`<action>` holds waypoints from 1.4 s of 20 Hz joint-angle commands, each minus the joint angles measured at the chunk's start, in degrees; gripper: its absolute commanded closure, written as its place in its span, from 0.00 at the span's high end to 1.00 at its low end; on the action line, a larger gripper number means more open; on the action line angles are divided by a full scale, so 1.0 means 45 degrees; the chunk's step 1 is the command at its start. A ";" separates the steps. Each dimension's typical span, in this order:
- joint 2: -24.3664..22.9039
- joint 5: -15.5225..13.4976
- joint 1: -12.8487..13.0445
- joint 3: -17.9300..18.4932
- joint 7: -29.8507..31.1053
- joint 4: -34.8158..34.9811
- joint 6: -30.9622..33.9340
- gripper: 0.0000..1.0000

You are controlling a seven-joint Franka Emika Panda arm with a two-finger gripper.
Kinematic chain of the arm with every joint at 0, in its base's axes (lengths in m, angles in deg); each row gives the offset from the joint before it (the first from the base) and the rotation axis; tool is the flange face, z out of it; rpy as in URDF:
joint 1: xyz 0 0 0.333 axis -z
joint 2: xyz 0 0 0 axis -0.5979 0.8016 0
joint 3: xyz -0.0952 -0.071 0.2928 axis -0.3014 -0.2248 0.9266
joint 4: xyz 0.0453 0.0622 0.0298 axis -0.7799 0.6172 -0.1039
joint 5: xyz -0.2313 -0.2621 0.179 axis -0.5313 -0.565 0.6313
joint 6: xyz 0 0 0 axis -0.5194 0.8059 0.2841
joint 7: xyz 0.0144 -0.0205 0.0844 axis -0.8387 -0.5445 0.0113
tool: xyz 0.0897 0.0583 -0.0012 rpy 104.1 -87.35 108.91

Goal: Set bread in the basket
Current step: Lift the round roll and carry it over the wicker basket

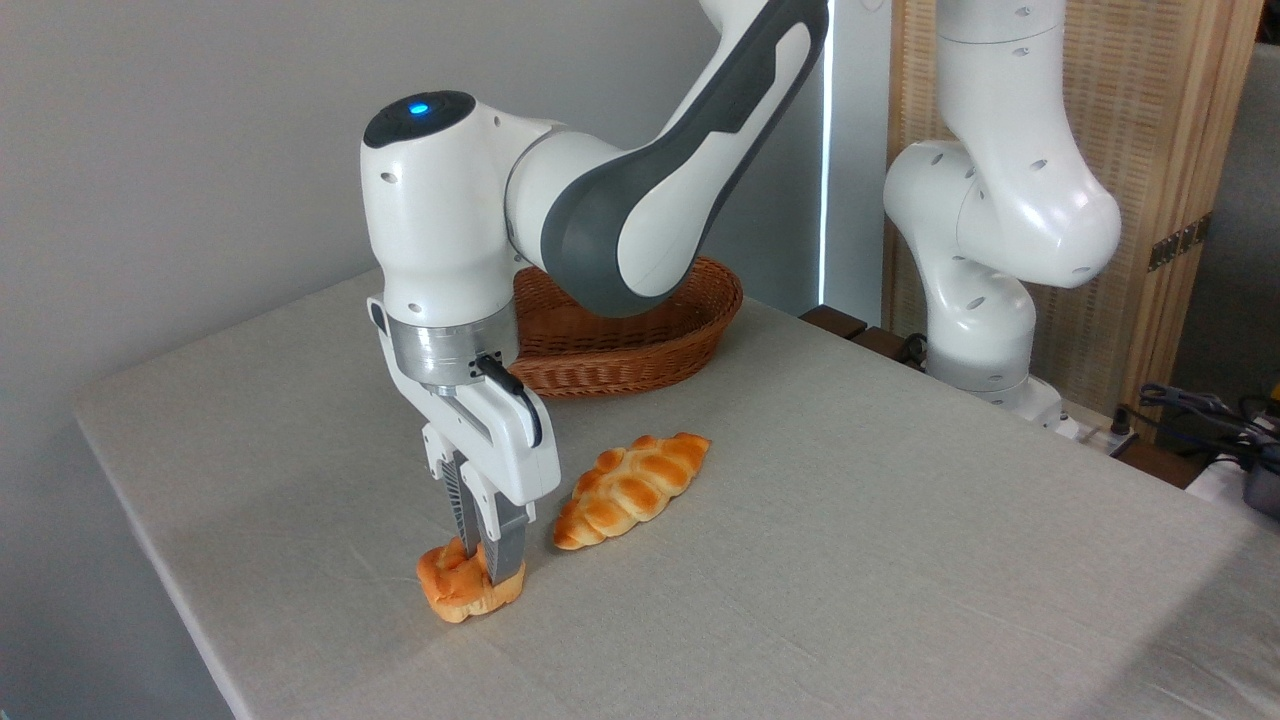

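Note:
The bread [455, 592], a small knotted golden-orange bun, rests on the table near its front left edge. My gripper [488, 562] reaches straight down onto it, fingers half open and closing on the bun, which looks squeezed narrower between them. The brown wicker basket [640, 340] stands at the back of the table, partly hidden behind my arm's wrist and elbow, and what shows of its inside holds nothing.
A longer braided loaf [632, 487] with pointed ends lies on the cloth just right of the gripper. The table's left edge [150, 540] runs close to the bun. My arm's white base [985, 300] stands off the table's right rear, with cables [1200, 415] beyond.

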 commanded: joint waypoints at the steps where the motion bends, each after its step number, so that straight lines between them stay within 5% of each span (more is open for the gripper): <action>1: 0.0187 -0.0161 0.0034 0.0013 0.0108 0.0058 -0.0271 0.00; 7: 0.0090 -0.0805 0.0014 0.0032 0.0108 -0.0623 0.0253 0.00; 11: 0.0031 -0.1312 -0.0005 0.0091 0.0108 -0.2379 0.2982 0.00; 16: -0.0923 -0.2970 0.0014 -0.0200 0.0108 -0.3770 0.6035 0.00; 19: -0.1355 -0.3150 0.1123 -0.0767 0.0244 -0.3556 0.6699 0.00; 23: -0.2389 -0.2877 0.3541 -0.0788 0.0089 -0.1938 0.6353 0.05; 28: -0.2411 -0.2310 0.5033 -0.0788 0.0108 -0.0844 0.6038 0.06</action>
